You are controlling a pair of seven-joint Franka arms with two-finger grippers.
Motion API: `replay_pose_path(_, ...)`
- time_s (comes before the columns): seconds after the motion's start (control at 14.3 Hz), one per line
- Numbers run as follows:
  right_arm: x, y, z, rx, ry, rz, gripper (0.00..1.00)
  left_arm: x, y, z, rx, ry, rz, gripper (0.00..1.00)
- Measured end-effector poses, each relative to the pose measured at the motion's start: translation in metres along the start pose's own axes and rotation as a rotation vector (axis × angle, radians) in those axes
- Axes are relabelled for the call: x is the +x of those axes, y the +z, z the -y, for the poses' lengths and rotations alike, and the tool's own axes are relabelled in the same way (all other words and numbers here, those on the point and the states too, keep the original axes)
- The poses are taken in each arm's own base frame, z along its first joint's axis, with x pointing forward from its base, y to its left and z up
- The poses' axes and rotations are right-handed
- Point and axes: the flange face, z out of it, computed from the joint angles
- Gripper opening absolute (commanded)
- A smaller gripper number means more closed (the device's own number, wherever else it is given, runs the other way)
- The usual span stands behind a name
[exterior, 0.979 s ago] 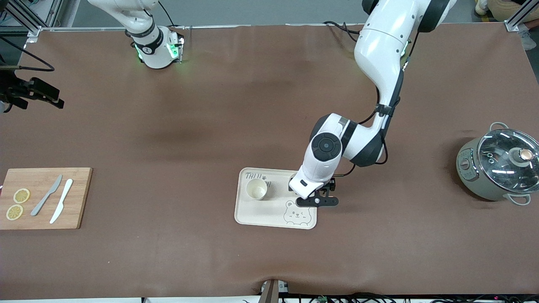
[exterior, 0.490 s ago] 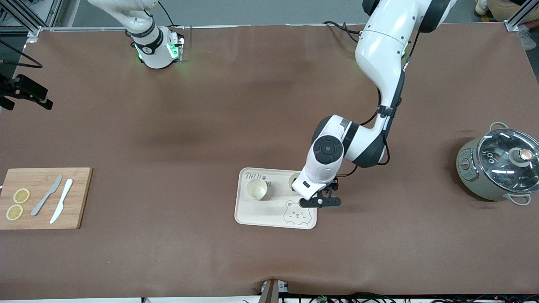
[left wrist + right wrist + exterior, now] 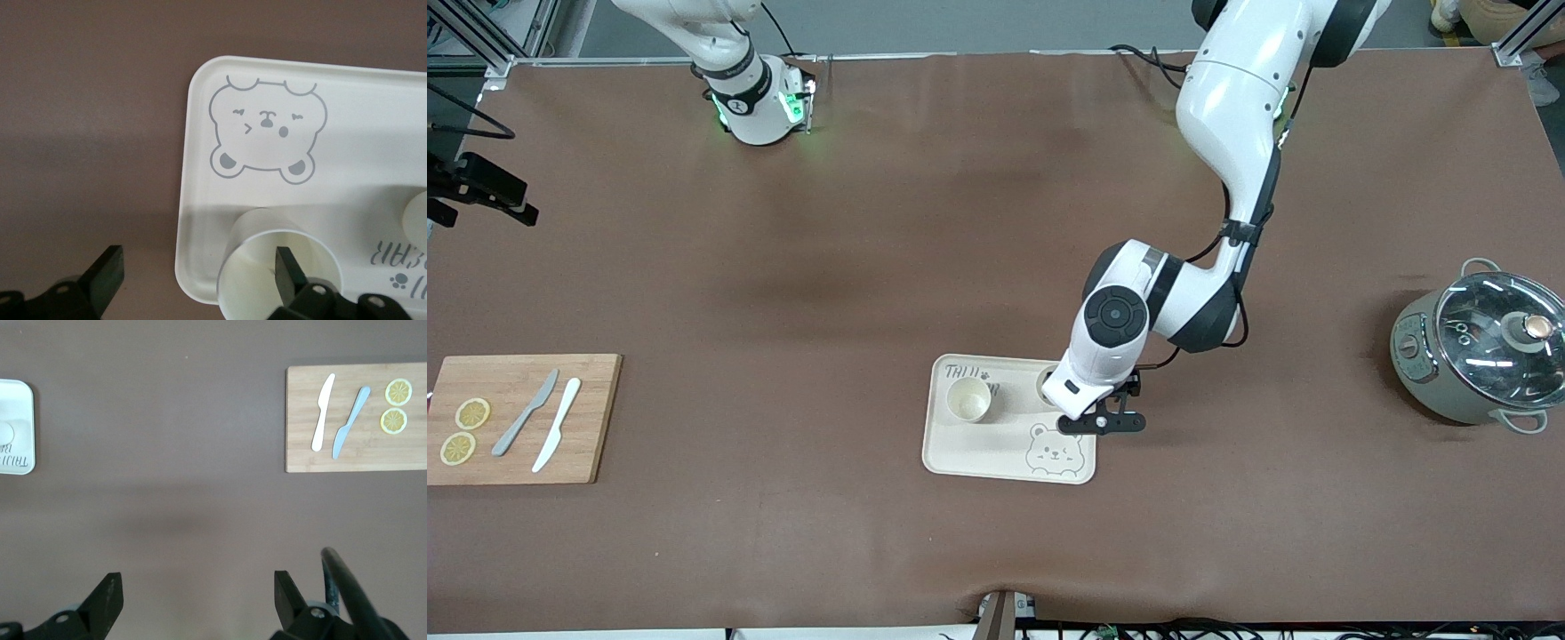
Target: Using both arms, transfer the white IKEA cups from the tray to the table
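Observation:
Two white cups stand upright on the bear-printed tray (image 3: 978, 455). One cup (image 3: 968, 399) stands free. The other cup (image 3: 1047, 382) is partly hidden under the left wrist. My left gripper (image 3: 1096, 421) is low over the tray's edge at the left arm's end. In the left wrist view it (image 3: 197, 272) is open, with one finger (image 3: 288, 270) above this cup's mouth and the other finger outside over bare table. My right gripper (image 3: 482, 189) is up in the air over the table's edge, open and empty (image 3: 198, 593).
A wooden board (image 3: 520, 418) with two knives and two lemon slices lies at the right arm's end. A grey-green pot with a glass lid (image 3: 1480, 351) stands at the left arm's end. Brown table lies all round the tray (image 3: 360, 133).
The left wrist has shifted a little, and the second cup's rim now shows beside it. The right gripper has drifted farther out over the table's edge.

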Motion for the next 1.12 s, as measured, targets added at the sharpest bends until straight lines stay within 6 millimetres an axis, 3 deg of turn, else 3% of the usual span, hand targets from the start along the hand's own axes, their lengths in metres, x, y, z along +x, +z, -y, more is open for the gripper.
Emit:
replay_pose_path(0.7,-0.013,0.027,-0.001,0.017,0.002,0.209,1.0,-0.01,0.007,0.004,0.045,-0.004,0.073,1.0)
replay_pose_path(0.91,-0.011,0.008,-0.004,-0.059,0.003,0.169,1.0,-0.011,0.009,0.004,0.045,-0.004,0.074,1.0)
replay_pose_path(1.12,-0.003,-0.011,0.019,-0.161,-0.047,0.076,1.0,-0.011,0.018,0.004,0.044,-0.004,0.069,1.0)
